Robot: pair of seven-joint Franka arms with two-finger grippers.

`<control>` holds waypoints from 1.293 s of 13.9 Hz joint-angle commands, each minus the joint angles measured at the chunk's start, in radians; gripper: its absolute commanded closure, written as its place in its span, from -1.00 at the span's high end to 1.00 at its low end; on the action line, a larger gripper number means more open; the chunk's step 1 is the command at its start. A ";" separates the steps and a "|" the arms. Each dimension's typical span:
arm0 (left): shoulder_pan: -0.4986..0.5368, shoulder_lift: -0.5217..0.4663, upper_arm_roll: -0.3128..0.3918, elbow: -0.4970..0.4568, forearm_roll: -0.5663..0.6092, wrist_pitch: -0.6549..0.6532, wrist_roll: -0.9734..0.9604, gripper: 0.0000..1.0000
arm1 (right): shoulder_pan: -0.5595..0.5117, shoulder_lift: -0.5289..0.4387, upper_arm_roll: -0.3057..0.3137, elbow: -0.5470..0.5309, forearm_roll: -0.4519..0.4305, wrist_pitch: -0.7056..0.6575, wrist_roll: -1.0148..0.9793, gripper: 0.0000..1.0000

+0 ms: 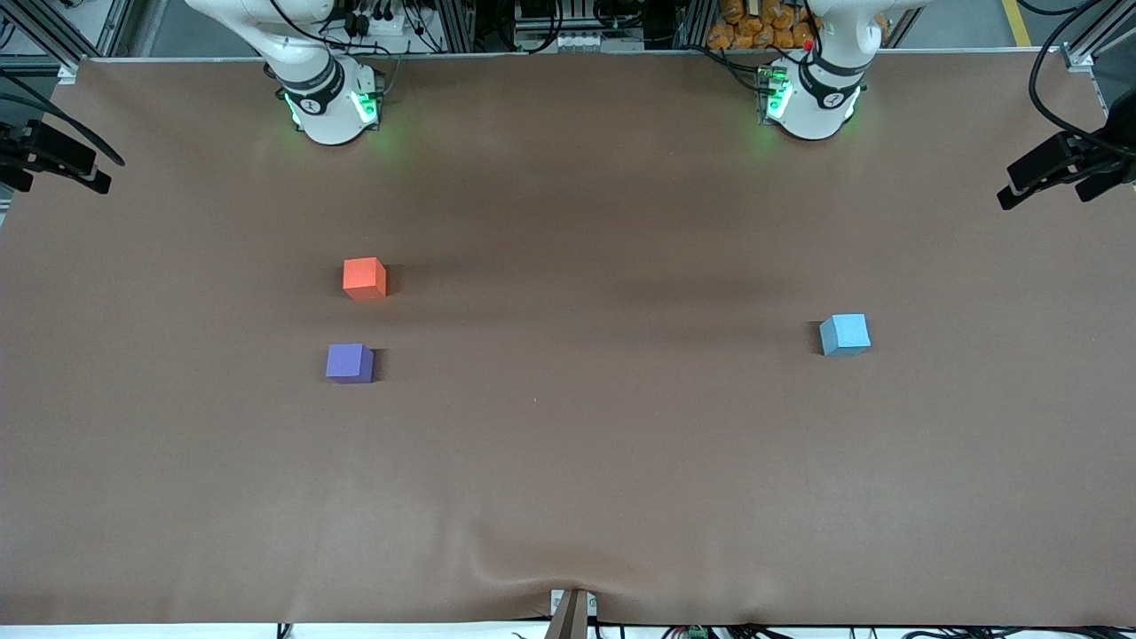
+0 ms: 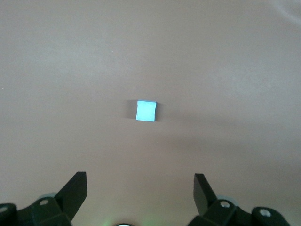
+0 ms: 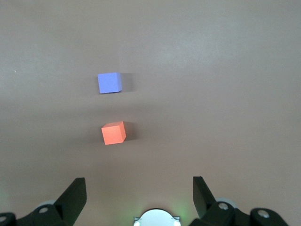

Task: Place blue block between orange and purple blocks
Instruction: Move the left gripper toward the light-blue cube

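Toward the right arm's end of the tabletop (image 1: pixel 568 497), the orange block (image 1: pixel 365 278) and purple block (image 1: pixel 350 363) are sitting near each other, purple nearer the front camera, with an open gap between them. The right claw (image 3: pixel 139 195) is hanging above them, fingers spread wide and holding nothing. The blue block (image 1: pixel 844 334) is lying well apart, toward the left arm's end, square-faced with no long axis to favour. The left claw (image 2: pixel 140 195) is hovering high over it, gaping wide and empty, so the left arm looks nearer for the pick-up.

Even overhead light, soft shadows
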 commanded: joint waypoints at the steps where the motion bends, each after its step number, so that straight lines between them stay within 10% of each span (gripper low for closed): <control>1: 0.001 0.005 0.002 0.026 -0.001 -0.029 0.015 1.00 | 0.015 -0.004 -0.001 0.004 -0.032 -0.018 -0.032 1.00; 13: -0.009 0.002 -0.064 0.007 0.105 -0.076 0.071 1.00 | 0.040 -0.004 -0.001 -0.003 -0.034 -0.031 -0.018 1.00; 18: -0.010 -0.024 -0.066 -0.245 0.036 0.167 0.084 1.00 | 0.009 -0.004 -0.003 -0.002 -0.034 -0.032 -0.021 1.00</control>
